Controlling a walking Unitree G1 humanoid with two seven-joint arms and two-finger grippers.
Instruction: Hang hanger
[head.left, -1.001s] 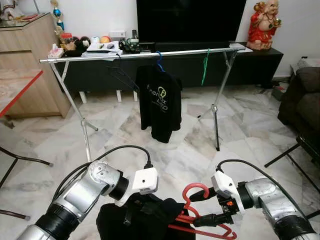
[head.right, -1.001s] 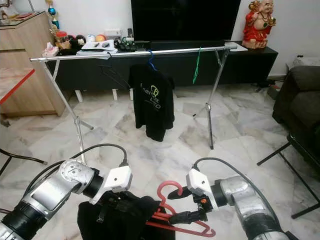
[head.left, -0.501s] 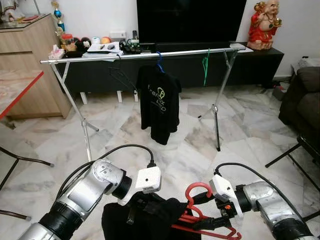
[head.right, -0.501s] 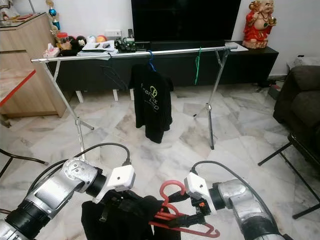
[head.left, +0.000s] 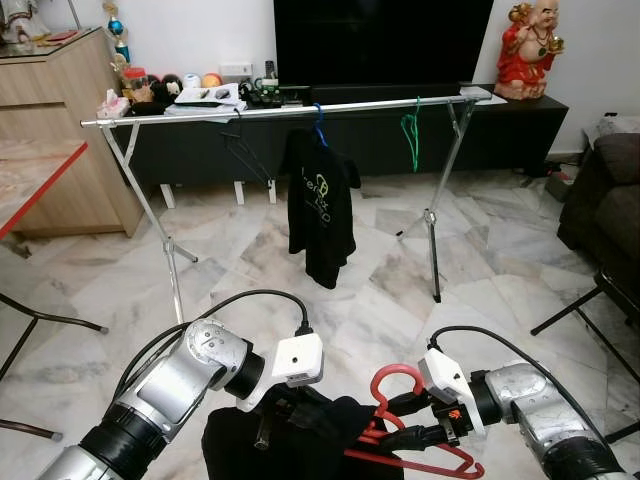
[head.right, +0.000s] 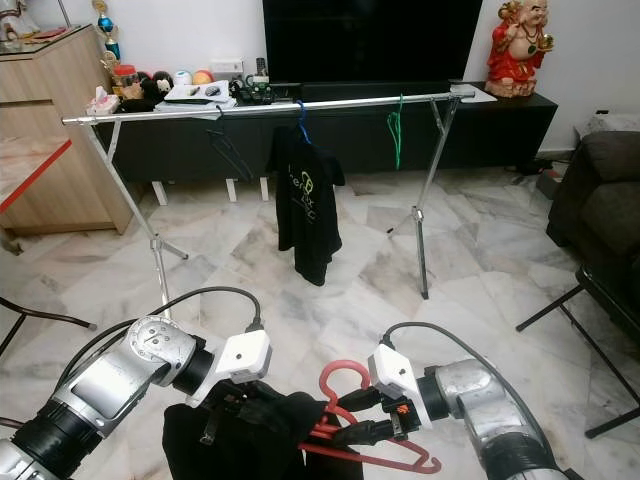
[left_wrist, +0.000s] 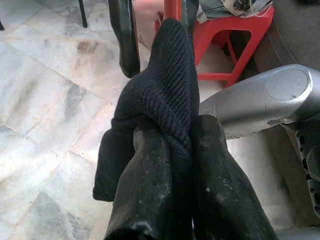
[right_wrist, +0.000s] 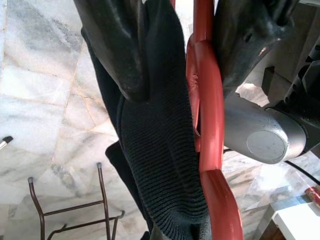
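Low in front of me, my right gripper (head.left: 408, 421) is open around the neck of a red hanger (head.left: 397, 369) whose hook points up. A black knit garment (head.left: 330, 432) is draped on it. My left gripper (left_wrist: 179, 135) is shut on a fold of that garment (left_wrist: 165, 95). In the right wrist view the red hanger (right_wrist: 207, 115) and the black fabric (right_wrist: 155, 145) run between my fingers (right_wrist: 115, 45). Across the room stands a silver clothes rail (head.left: 280, 108) carrying a black T-shirt (head.left: 320, 205) on a blue hanger, a green hanger (head.left: 410, 130) and a bare black hanger (head.left: 240, 150).
Marble floor (head.left: 400, 270) lies between me and the rail. A dark TV console (head.left: 520, 130) sits behind it. A wooden cabinet (head.left: 60, 130) and a red table edge (head.left: 35, 190) are at the left, with chair legs (head.left: 40, 320). A dark sofa (head.left: 610, 190) is at the right.
The T-shirt on the rail has twisted to a narrower, edge-on angle. My two grippers with the hanger and garment have shifted slightly; the left grip is unchanged, and the right fingers have drawn closer together but are still open.
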